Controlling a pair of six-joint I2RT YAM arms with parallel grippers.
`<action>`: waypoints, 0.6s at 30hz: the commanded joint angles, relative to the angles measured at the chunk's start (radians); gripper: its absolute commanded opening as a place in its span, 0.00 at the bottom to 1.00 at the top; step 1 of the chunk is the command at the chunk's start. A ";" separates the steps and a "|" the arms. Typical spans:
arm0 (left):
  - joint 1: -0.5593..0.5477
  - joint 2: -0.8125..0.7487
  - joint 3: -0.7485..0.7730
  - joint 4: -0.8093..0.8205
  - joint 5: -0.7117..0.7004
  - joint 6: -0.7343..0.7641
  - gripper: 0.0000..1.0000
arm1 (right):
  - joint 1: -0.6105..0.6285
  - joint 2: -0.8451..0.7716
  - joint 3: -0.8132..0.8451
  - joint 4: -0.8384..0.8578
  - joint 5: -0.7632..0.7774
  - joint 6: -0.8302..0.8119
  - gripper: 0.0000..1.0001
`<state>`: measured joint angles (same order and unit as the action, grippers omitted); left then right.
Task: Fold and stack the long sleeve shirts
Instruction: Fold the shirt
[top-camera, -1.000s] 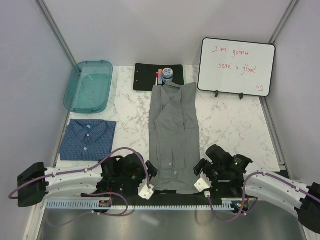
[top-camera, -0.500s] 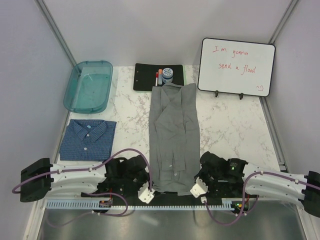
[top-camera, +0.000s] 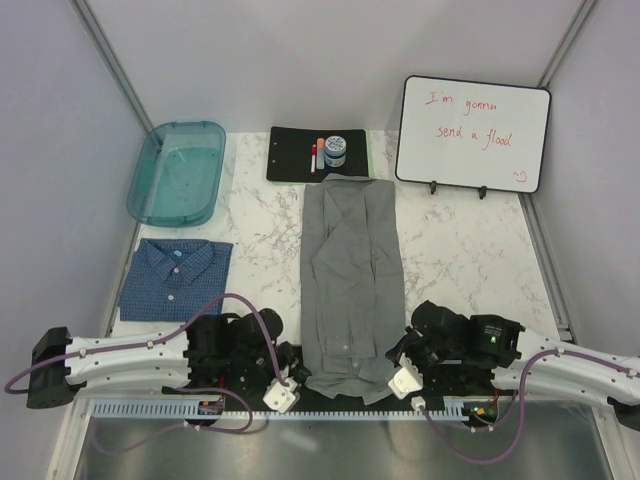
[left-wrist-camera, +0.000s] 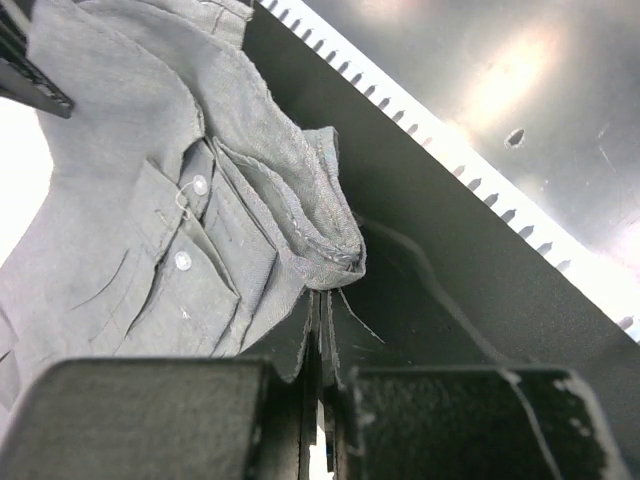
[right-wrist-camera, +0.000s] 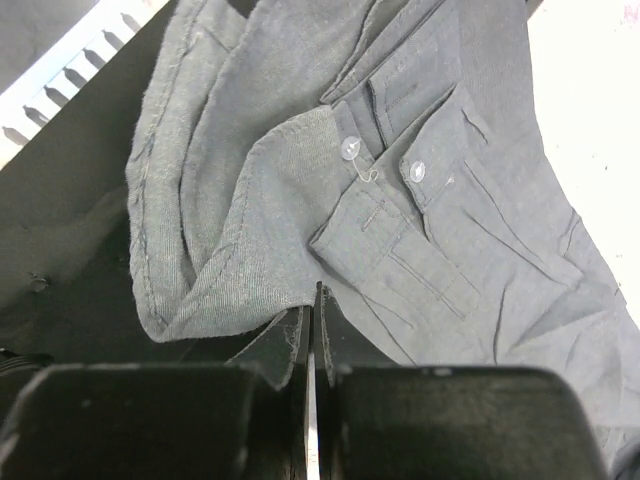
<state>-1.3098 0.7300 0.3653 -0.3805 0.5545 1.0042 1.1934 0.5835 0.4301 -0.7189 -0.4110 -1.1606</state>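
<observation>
The grey long sleeve shirt (top-camera: 350, 260) lies as a long narrow strip down the middle of the table, its near end bunched at the table's front edge. My left gripper (top-camera: 303, 367) is shut on the near left corner of its hem; in the left wrist view the fingers (left-wrist-camera: 322, 300) pinch the rolled hem of the grey shirt (left-wrist-camera: 150, 200). My right gripper (top-camera: 394, 362) is shut on the near right corner; the right wrist view shows the jaws (right-wrist-camera: 316, 296) closed on the edge of the grey cloth (right-wrist-camera: 450, 190). The blue shirt (top-camera: 175, 278) lies folded at the left.
A teal tray (top-camera: 177, 172) sits at the back left. A black clipboard (top-camera: 295, 155) with markers and a small jar lies behind the grey shirt. A whiteboard (top-camera: 473, 133) stands at the back right. A white toothed rail (top-camera: 150, 408) runs along the front edge.
Both grippers have closed on the grey shirt's near corners. The shirt has slid a little toward the front edge, and its near end has bunched up.
</observation>
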 joint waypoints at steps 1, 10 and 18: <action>-0.003 -0.018 0.055 -0.044 -0.022 -0.090 0.02 | 0.003 -0.004 0.038 -0.002 0.047 0.093 0.00; 0.003 -0.028 -0.026 0.038 -0.083 -0.075 0.02 | -0.044 0.021 0.027 0.035 0.089 0.136 0.00; 0.062 -0.004 0.029 0.072 -0.087 -0.087 0.02 | -0.057 0.003 0.050 0.042 0.147 0.156 0.00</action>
<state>-1.2850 0.7303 0.3508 -0.3664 0.4713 0.9569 1.1446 0.6056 0.4355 -0.7025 -0.3111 -1.0332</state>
